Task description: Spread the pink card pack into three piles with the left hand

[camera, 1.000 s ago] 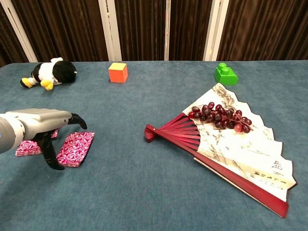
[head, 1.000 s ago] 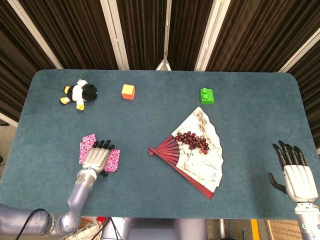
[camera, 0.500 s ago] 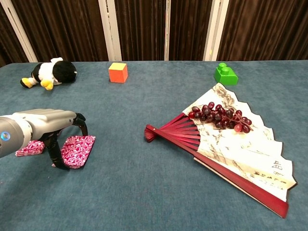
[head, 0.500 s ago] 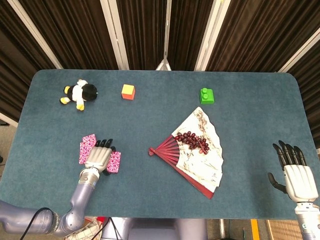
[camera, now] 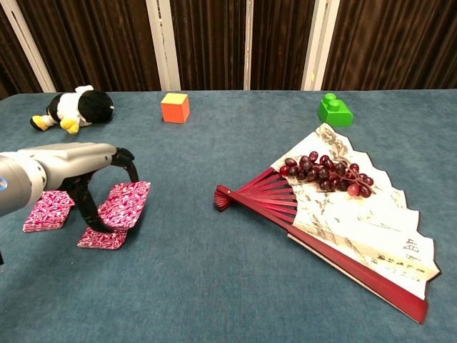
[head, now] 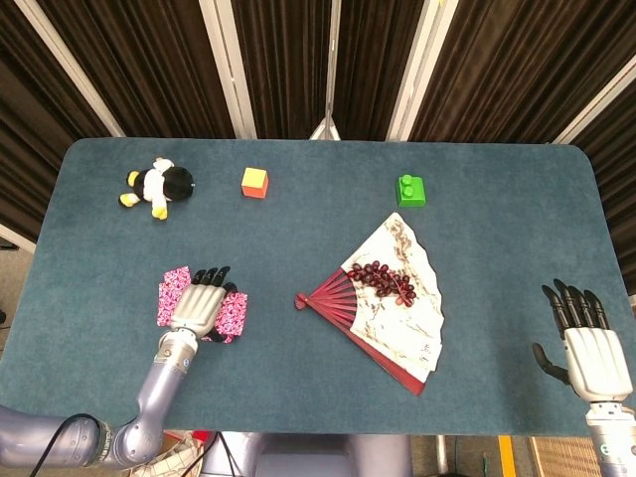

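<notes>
fingers of left hand pinch raised pink cards; two piles flat.

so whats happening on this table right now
The robot's left hand is working on the pink cards, splitting them into piles. One pile lies to its left, another sits nearer the table's front edge, and the hand holds a further batch raised off the table. The right hand rests open, apart from it. A fan with grapes lies untouched.
</notes>
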Tool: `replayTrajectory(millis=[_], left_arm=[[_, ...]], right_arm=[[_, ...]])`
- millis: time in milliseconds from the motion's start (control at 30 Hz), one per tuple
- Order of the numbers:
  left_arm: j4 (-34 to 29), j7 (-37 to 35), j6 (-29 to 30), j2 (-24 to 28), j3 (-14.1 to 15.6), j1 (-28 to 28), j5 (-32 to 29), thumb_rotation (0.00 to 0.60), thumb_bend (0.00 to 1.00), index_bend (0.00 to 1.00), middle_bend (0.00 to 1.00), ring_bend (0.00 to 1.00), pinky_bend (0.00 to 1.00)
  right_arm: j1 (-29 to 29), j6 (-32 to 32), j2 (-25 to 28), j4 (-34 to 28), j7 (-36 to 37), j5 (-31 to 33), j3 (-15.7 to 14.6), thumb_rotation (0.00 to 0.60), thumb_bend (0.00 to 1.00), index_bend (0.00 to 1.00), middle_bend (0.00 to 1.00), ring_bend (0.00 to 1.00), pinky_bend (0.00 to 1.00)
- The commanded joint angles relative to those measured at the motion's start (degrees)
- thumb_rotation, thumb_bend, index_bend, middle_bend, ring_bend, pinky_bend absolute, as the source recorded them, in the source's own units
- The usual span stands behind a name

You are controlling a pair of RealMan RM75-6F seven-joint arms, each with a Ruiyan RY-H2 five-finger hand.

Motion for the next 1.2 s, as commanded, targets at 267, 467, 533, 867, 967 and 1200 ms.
replayTrajectory(millis=[267, 467, 533, 867, 967, 1200], left_arm=[[0.9, 2.6, -0.5, -5.3, -1.2, -2.9, -0.9, 0.600, 0.33, 0.45, 0.00, 0.00, 0.01], [2.0, 5.8, 0.3, -7.5, -1.1, -4.3, -3.2, 0.600, 0.21, 0.23, 0.00, 0.00, 0.01], [1.8, 7.1, 0.7, -7.3, -0.9, -4.6, -4.5, 0.600, 0.17, 0.11, 0.00, 0.00, 0.01], [-3.8, 3.9, 2.2, -3.2, -2.4, -3.4, -2.1, 0.600, 0.15, 0.04, 0.00, 0.00, 0.01], [-6.9, 1.2, 3.6, -0.2, -2.0, -1.8, 1.9, 0.600, 0.15, 0.04, 0.00, 0.00, 0.01], [-10.6, -9.3, 12.6, 14.1, 9.0, 9.2, 24.9, 0.600, 0.15, 0.03, 0.00, 0.00, 0.01]], right_arm=[[-0.1, 0.1, 0.1, 0.0, 0.4, 0.1, 0.0, 0.600, 0.37, 0.00, 0.00, 0.00, 0.05], [-0.1, 0.1, 0.2, 0.1, 0.8, 0.1, 0.1, 0.600, 0.37, 0.00, 0.00, 0.00, 0.05], [-0.1, 0.1, 0.2, 0.1, 0.9, 0.1, 0.1, 0.600, 0.37, 0.00, 0.00, 0.00, 0.05], [-0.2, 0.3, 0.1, 0.1, 0.4, 0.1, 0.0, 0.600, 0.37, 0.00, 0.00, 0.00, 0.05], [-0.2, 0.2, 0.1, 0.2, 0.6, 0.2, 0.1, 0.600, 0.37, 0.00, 0.00, 0.00, 0.05], [-0.3, 0.5, 0.1, 0.3, -0.1, 0.1, 0.1, 0.600, 0.37, 0.00, 0.00, 0.00, 0.05]])
